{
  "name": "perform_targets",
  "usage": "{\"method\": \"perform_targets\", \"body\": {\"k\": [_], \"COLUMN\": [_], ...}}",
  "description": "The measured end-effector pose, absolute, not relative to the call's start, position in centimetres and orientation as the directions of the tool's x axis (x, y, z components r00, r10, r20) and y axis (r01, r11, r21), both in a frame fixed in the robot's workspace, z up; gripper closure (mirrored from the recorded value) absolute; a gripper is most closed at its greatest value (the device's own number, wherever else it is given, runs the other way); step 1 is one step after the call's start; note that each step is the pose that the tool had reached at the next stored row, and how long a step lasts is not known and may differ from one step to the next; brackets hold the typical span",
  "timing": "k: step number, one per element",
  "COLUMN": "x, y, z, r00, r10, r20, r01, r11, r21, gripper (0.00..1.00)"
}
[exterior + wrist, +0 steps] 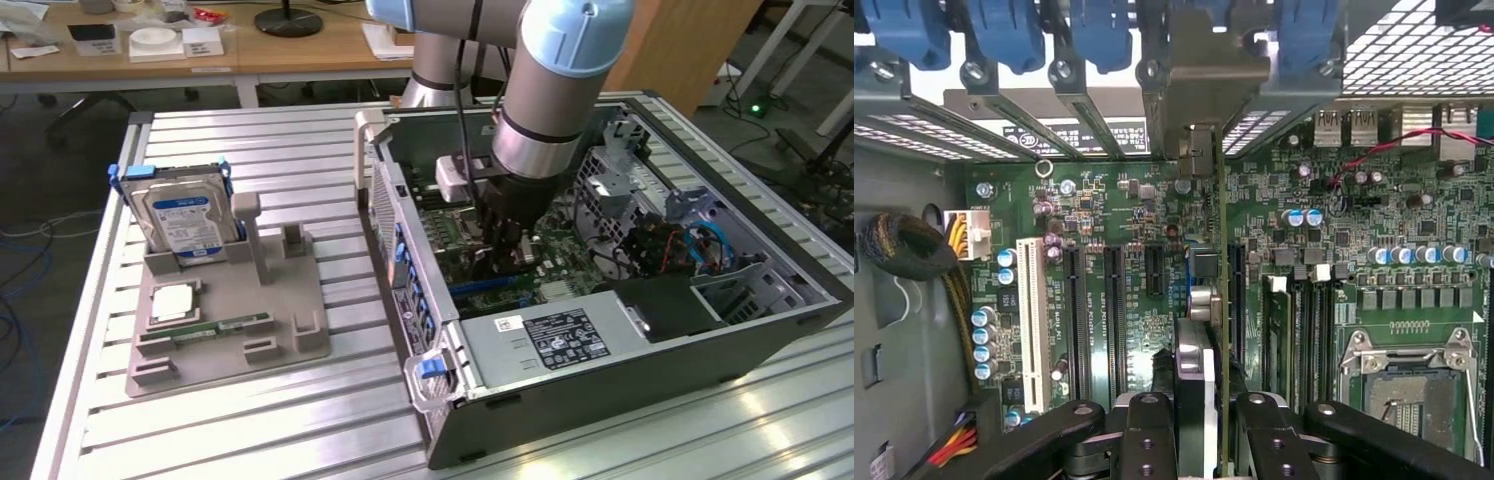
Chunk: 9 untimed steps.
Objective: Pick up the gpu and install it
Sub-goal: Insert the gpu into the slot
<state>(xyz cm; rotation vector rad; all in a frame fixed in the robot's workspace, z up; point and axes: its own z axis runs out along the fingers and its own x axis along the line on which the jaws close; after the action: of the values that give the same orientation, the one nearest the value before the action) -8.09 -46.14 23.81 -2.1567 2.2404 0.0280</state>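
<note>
The gpu (1220,250) stands on edge over the green motherboard (1114,210), seen as a thin line. Its silver-grey end bracket (1204,70) sits up against the case's rear slot openings. My gripper (1209,425) is shut on the card, with black fingers (1147,440) either side of it. In the exterior view the gripper (505,255) reaches down into the open computer case (614,400), and the dark card (491,270) hangs just over the expansion slots. I cannot tell whether the card's edge sits in a slot or just above it.
A grey fixture tray (267,350) on the slatted table holds a blue-labelled hard drive (187,225), a RAM stick (220,325) and a small square chip (174,303). Inside the case are the power supply (554,340), a white slot (1032,325) and the CPU socket (1409,380).
</note>
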Motion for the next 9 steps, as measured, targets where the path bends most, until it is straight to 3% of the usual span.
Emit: {"method": "perform_targets", "body": {"k": [9], "x": [-8.12], "y": [-46.14], "z": [23.45], "r00": [-0.038], "r10": [-0.999], "r20": [-0.035], "r01": [-0.999], "r11": [0.038], "r21": [-0.009], "gripper": [0.72]}}
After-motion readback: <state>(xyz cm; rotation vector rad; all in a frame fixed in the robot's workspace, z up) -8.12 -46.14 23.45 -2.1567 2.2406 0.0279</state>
